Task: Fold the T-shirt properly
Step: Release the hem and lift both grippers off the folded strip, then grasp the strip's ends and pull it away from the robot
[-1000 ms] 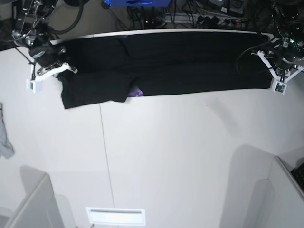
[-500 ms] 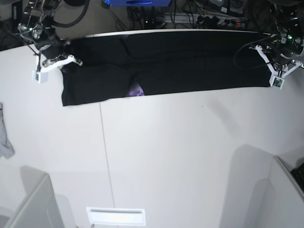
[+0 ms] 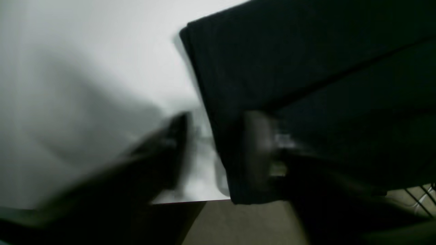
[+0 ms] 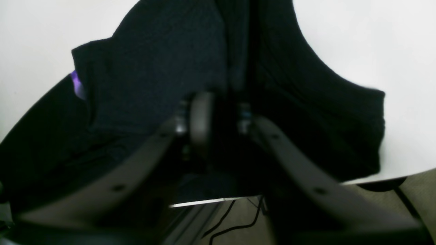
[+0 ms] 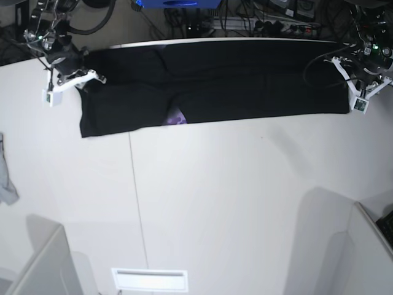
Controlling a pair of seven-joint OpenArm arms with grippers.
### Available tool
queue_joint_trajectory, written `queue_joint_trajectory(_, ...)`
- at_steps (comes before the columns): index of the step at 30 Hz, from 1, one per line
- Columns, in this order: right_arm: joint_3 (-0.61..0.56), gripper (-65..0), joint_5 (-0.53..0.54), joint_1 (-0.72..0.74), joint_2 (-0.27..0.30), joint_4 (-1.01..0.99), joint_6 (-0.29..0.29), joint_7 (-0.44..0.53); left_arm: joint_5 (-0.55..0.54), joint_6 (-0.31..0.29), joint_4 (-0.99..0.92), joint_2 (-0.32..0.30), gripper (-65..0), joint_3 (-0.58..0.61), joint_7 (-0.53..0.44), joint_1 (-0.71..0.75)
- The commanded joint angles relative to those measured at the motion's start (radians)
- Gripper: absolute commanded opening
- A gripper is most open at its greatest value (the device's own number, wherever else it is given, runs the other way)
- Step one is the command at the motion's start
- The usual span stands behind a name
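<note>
Between the fingers of my right hand there's only black cloth lying on the bench below, so that one's open and empty above the T-shirt at its end of the strip. My left hand is blurry, but its fingers look spread, one on bare bench and one over the shirt's corner, so I'd call it open and not holding anything.

The shirt runs as one long narrow band from hand to hand along the far edge of the bench, with a bit of purple print peeking out on the near edge. So I reckon the lengthwise fold is done, and what's left is folding the band across itself, probably twice, then squaring it up.
</note>
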Motion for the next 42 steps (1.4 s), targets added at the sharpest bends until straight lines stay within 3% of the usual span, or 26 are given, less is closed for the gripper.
queue_joint_trajectory(1, 0.008, -42.0, 0.007, -0.001, 0.011, 0.014, 0.004, 0.028, 0.001, 0.01, 0.014, -0.016, -26.2, -0.023, -0.014, 0.003)
queue_joint_trajectory(4, 0.008, -41.6, -0.002, -0.014, 0.014, 0.016, 0.004, 0.103, -0.01, 0.007, 0.019, -0.008, -17.8, -0.095, -0.014, -0.004)
queue_joint_trajectory(7, -0.003, -41.6, -0.077, -0.02, 0.016, 0.022, 0.012, 0.204, -0.011, 0.005, 0.021, 0.013, -22.1, -0.15, -0.016, -0.009)
queue_joint_trajectory(10, -0.056, -45.2, -0.165, 0.012, 0.02, 0.017, 0.05, 0.258, -0.011, 0.005, 0.011, 0.044, -37.2, -0.15, -0.017, -0.029)
queue_joint_trajectory(13, -0.115, -60.9, -0.258, 0.078, 0.036, -0.003, 0.132, 0.259, -0.002, 0.005, 0.001, 0.082, -64.7, -0.15, -0.017, -0.046)
queue_joint_trajectory(14, -0.124, -65.0, -0.28, 0.103, 0.032, -0.02, 0.142, 0.259, 0.0, 0.005, -0.002, 0.091, -65.0, -0.15, -0.017, -0.052)
queue_joint_trajectory(20, -0.127, -65.0, -0.32, 0.195, 0.031, -0.159, 0.144, 0.255, 0.001, 0.01, -0.042, 0.137, -65.0, -0.15, -0.023, -0.078)
queue_joint_trajectory(24, -0.127, -65.0, -0.321, 0.195, 0.032, -0.237, 0.138, 0.258, 0.001, 0.011, -0.124, 0.148, -65.0, -0.149, -0.146, -0.061)
queue_joint_trajectory(27, -0.127, -65.0, -0.323, 0.195, 0.034, -0.29, 0.086, 0.262, 0.003, 0.014, -0.217, 0.145, -65.0, -0.149, -0.201, -0.057)
queue_joint_trajectory(30, -0.128, -65.0, -0.323, 0.196, 0.04, -0.333, 0.069, 0.293, 0.001, 0.062, -0.305, 0.147, -65.0, -0.141, -0.24, -0.066)
queue_joint_trajectory(35, -0.128, -65.0, -0.323, 0.241, 0.043, -0.408, 0.067, 0.308, 0.001, 0.125, -0.43, 0.141, -65.0, -0.02, -0.287, -0.124)
queue_joint_trajectory(42, -0.128, -65.0, -0.323, 0.385, 0.088, -0.567, 0.067, 0.31, 0.001, 0.195, -0.553, 0.141, -65.0, 0.071, -0.286, -0.29)
